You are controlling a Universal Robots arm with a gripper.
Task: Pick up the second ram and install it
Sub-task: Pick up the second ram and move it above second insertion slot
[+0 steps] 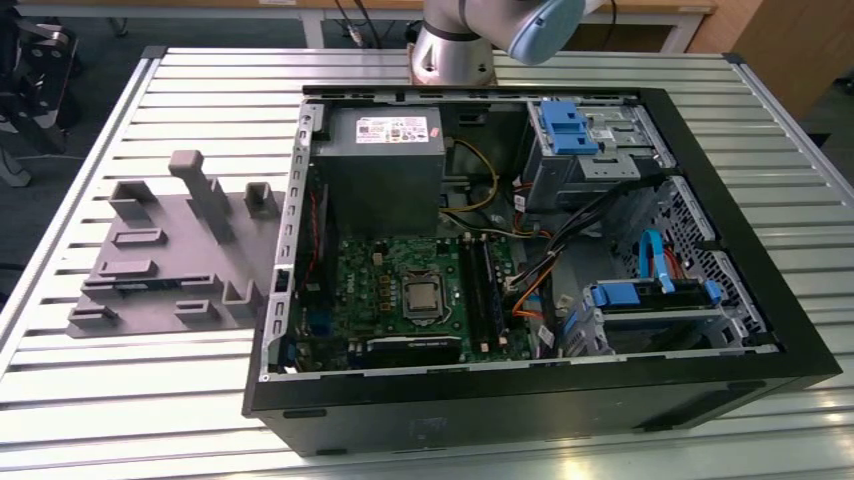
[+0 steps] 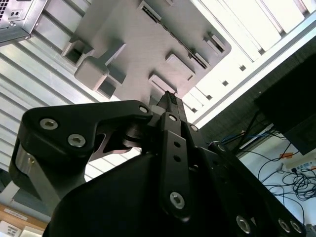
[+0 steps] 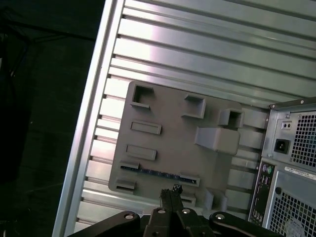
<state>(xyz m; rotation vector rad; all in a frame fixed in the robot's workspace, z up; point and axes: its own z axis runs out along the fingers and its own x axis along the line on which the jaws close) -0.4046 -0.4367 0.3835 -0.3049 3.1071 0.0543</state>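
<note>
The gripper [image 3: 170, 189] is being held over the gray fixture [image 3: 168, 123], its fingertips brought together with nothing between them. The second ram [image 3: 154, 173] is being kept on edge in a fixture slot just ahead of those tips. A clean pick is judged to be served by jaws parted, centred along the stick and squared across its thin edge. The white label [image 1: 391, 129] on the power supply [image 1: 380, 180] is being shown too small to be read.

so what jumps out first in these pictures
An open black computer tower lies on the slatted metal table, its green motherboard exposed. On the exterior view's left sits a grey moulded fixture tray; in the first wrist view a thin dark ram stick rests in its slot, beyond the black gripper.
</note>
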